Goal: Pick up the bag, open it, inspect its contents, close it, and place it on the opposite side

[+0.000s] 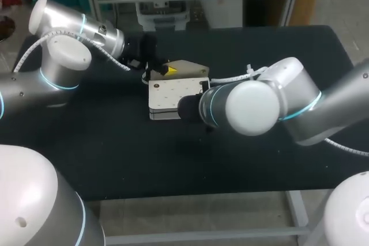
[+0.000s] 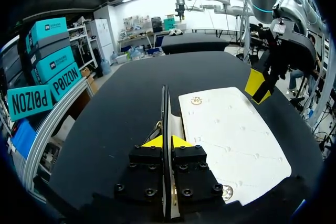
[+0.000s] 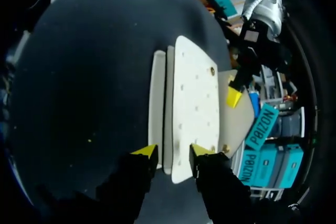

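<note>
The white bag (image 1: 173,93) lies flat at the middle of the black table (image 1: 86,142), its tan-lined flap (image 1: 190,67) raised along the far edge. The left gripper (image 2: 167,141) is pressed together on that flap, which shows edge-on as a thin dark sheet pinched between its yellow tips. The right gripper (image 3: 172,151) comes in from the right with fingers spread, astride the bag's right end without visibly clamping it. The bag looks light, with smooth, fairly stiff panels that hold their shape, so it is probably slippery under hard tips. The thin flap rim seems the sound place to pinch, while the body's thicker edge suits a steadying hold so that it does not slide as the flap swings
</note>
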### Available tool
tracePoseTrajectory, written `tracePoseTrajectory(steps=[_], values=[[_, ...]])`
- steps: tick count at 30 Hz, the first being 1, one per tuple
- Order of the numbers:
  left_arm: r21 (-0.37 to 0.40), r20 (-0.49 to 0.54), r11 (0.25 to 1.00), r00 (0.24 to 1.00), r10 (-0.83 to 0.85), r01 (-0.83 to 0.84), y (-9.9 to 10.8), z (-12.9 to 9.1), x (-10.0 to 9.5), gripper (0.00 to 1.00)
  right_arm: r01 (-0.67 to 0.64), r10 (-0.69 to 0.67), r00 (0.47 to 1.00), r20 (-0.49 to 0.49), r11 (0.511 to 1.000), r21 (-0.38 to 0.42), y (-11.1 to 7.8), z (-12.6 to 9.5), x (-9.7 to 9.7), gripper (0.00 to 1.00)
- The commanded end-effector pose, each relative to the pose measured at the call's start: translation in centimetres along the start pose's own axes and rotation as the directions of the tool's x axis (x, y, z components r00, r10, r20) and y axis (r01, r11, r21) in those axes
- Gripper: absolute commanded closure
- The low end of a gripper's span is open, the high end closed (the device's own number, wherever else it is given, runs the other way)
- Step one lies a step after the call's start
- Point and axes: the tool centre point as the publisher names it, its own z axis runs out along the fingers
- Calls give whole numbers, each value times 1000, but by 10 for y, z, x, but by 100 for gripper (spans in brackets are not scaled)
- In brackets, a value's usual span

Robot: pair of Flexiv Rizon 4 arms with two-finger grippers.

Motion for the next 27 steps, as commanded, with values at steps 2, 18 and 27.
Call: tracePoseTrajectory(steps=[2, 18, 27], values=[[2, -7, 1000, 1000, 0, 0, 3, 4, -1, 100, -1, 2, 996, 84, 1000, -8, -2, 9, 5, 56], [-18, -28, 1000, 1000, 14, -14, 6, 6, 3, 100, -1, 0, 996, 92, 1000, 3, -6, 32, -9, 62], [-20, -41, 1000, 999, 22, -23, 6, 9, 3, 100, -1, 0, 997, 82, 1000, 7, -6, 38, -11, 100]])
